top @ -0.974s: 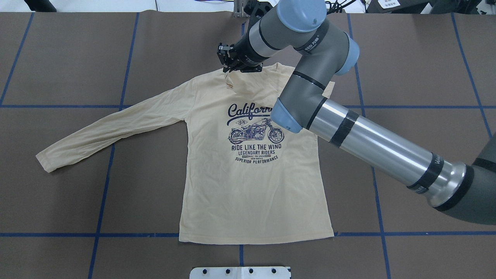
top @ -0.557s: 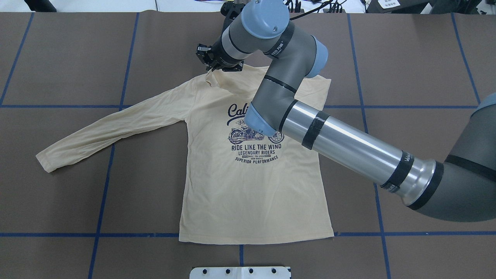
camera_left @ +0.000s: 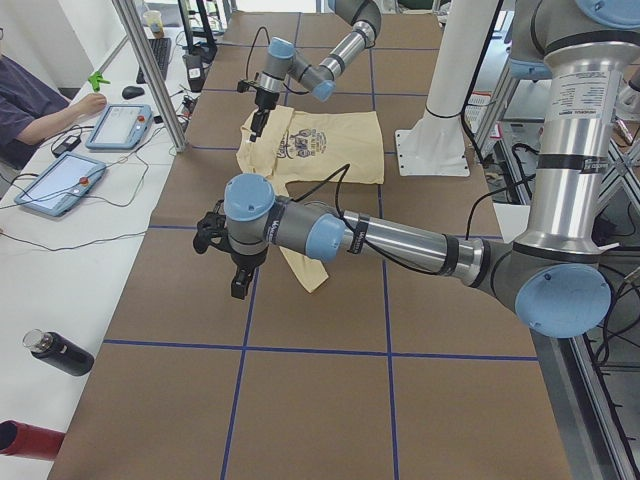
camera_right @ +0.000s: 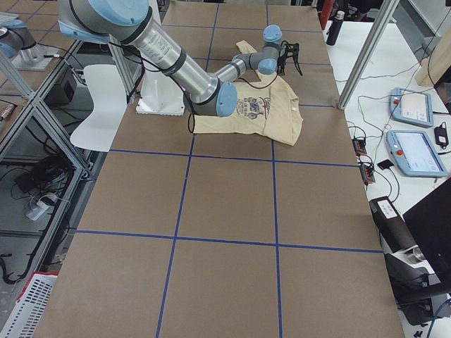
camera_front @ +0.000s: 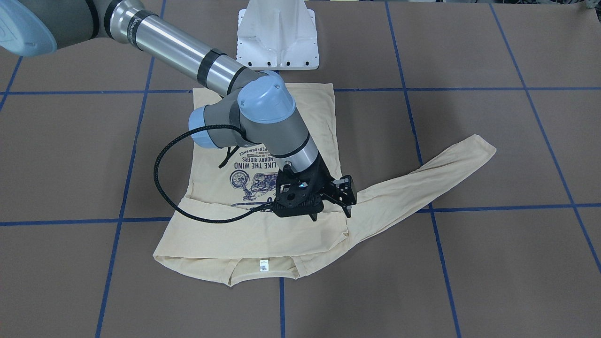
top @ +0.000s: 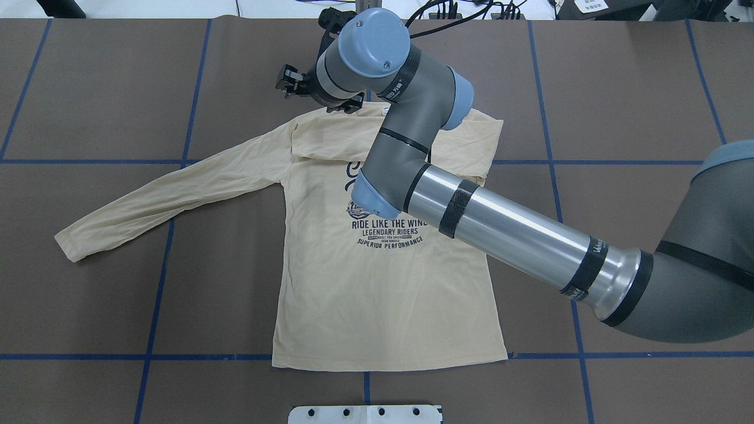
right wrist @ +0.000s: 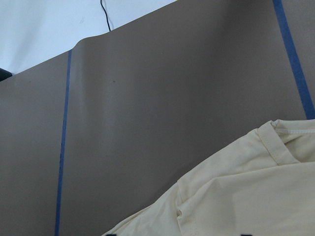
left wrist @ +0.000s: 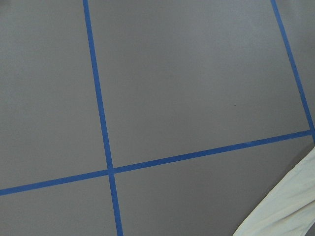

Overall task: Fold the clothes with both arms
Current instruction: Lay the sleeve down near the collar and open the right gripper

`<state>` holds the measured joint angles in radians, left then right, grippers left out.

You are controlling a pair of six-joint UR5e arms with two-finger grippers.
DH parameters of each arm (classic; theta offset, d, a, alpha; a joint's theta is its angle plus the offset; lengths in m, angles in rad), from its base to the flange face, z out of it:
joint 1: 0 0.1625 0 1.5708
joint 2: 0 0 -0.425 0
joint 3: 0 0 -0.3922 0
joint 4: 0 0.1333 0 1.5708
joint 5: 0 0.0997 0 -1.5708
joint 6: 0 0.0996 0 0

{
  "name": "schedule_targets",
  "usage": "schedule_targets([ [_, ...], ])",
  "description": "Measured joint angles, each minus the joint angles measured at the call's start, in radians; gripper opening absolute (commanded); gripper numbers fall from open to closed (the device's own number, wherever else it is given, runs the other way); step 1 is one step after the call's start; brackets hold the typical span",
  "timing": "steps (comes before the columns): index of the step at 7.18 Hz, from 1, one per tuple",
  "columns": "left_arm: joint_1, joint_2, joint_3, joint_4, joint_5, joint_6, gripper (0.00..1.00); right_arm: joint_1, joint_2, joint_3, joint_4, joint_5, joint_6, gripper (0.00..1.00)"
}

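Observation:
The cream-yellow shirt [top: 377, 294] lies print side up on the brown table, neck label [camera_front: 263, 265] at its collar. One sleeve [top: 165, 200] stretches out flat to the overhead view's left. The other sleeve lies folded across the chest [top: 330, 138]. My right arm reaches across the shirt. Its gripper [top: 284, 82] [camera_front: 350, 199] hovers open just past the shoulder where the long sleeve begins, holding nothing. My left gripper [camera_left: 237, 285] shows only in the exterior left view, above the table beside the long sleeve's cuff [left wrist: 290, 211]; it is open.
The white pedestal base [camera_front: 278, 33] stands at the table's robot side. Blue tape lines [top: 159, 259] grid the brown surface. Beside the table, a person [camera_left: 30, 100] sits by tablets [camera_left: 120, 125], and a black bottle [camera_left: 58, 352] lies there.
My right gripper carried the sleeve end leftwards across the chest, let go of it, and now sits beyond the shoulder. The folded sleeve lies flat.

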<state>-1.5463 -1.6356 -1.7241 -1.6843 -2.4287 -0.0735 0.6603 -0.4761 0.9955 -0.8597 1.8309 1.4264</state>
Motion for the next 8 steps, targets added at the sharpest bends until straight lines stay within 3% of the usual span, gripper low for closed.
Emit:
schedule_targets([
  [3,0.006,-0.001,-0.008,-0.046,0.001,-0.12,0.99,0.0,-0.002,0.043,-0.077,0.008,0.0,1.0],
  [6,0.078,0.024,-0.012,-0.167,0.05,-0.334,0.99,0.009,-0.033,0.181,-0.345,0.05,-0.066,1.0],
  [8,0.18,0.092,-0.018,-0.377,0.125,-0.559,0.99,0.021,-0.114,0.333,-0.528,0.064,-0.158,1.0],
])
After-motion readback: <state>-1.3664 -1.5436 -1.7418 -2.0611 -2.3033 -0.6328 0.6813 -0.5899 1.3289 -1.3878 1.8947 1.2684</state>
